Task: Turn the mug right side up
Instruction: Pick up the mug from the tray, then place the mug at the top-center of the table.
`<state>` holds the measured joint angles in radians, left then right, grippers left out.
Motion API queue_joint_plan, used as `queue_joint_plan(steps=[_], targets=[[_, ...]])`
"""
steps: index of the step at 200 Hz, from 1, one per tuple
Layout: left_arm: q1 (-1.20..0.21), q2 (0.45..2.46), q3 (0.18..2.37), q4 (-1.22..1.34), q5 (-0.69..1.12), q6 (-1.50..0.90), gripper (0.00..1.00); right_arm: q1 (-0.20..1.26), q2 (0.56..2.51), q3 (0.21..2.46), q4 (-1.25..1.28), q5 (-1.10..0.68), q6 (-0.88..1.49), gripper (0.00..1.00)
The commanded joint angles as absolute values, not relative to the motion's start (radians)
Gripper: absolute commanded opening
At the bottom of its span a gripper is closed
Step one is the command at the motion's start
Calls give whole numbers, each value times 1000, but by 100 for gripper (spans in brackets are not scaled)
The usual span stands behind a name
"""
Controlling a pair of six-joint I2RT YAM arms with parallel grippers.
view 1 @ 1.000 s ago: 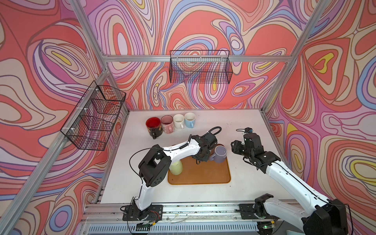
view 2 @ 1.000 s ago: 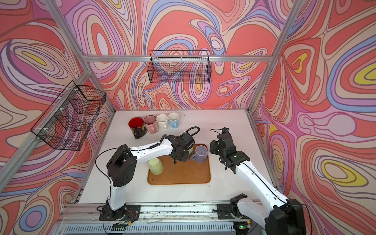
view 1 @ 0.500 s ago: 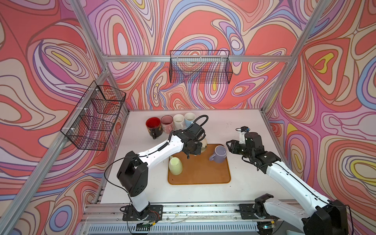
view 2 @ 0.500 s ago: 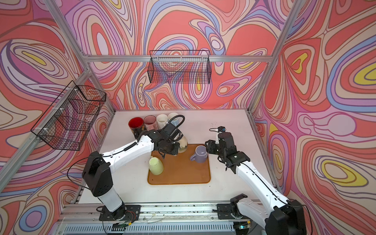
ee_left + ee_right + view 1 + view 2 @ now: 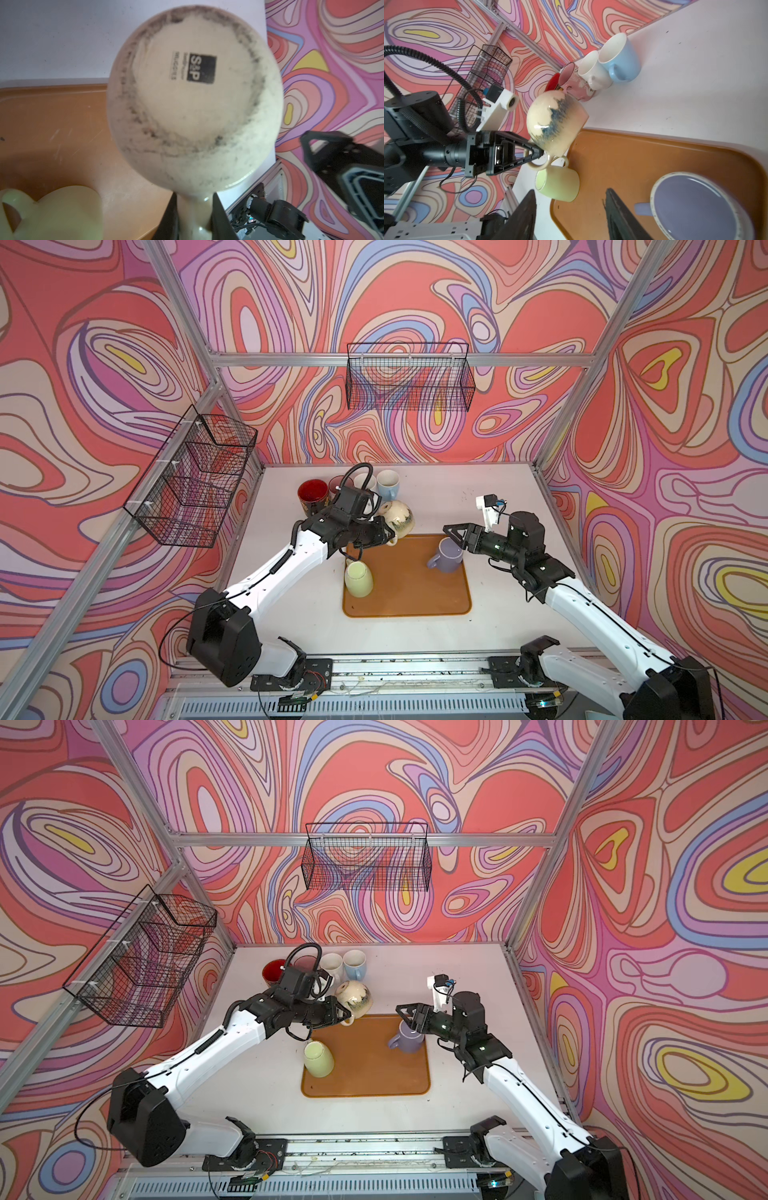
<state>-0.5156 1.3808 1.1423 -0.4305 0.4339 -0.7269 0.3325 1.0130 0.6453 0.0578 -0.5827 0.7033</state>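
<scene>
Swinging rearward, away from purple mug (image 5: 448, 558): my left fingers (image 5: 536, 154) are clamping cream mug (image 5: 556, 124) by its handle (image 5: 195, 216). Heavy, slick, fragile ceramic; right fingers (image 5: 525, 216) hanging open, empty.

The white tabletop (image 5: 505, 597) lies open right of the orange-brown plastic tray (image 5: 411, 593) and along its near edge; the tray's near right corner is bare. A pale yellow-green mug (image 5: 358, 580) stands on the tray's left edge and a lavender mug (image 5: 449, 558) at its far right, the right gripper (image 5: 452, 537) spread close by it. The left gripper (image 5: 388, 536), clamped on the handle of a cream blue-streaked ceramic mug (image 5: 400, 517), hangs over the far left corner. Behind it, a row of four ceramic mugs (image 5: 332, 966) crowds the far left.
</scene>
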Motion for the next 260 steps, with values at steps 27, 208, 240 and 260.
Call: queue_joint_plan(steps=[27, 208, 240, 260], targets=[[-463, 1312, 1119, -104, 571, -852, 0, 348, 1068, 574, 379, -728, 938, 57], [-446, 1317, 971, 452, 647, -1131, 0, 496, 1468, 731, 880, -624, 1236, 45], [-447, 1318, 969, 474, 652, -1140, 0, 496, 1501, 764, 900, -618, 1247, 45], [-446, 1321, 969, 486, 653, -1145, 0, 499, 1520, 784, 901, -618, 1252, 44]])
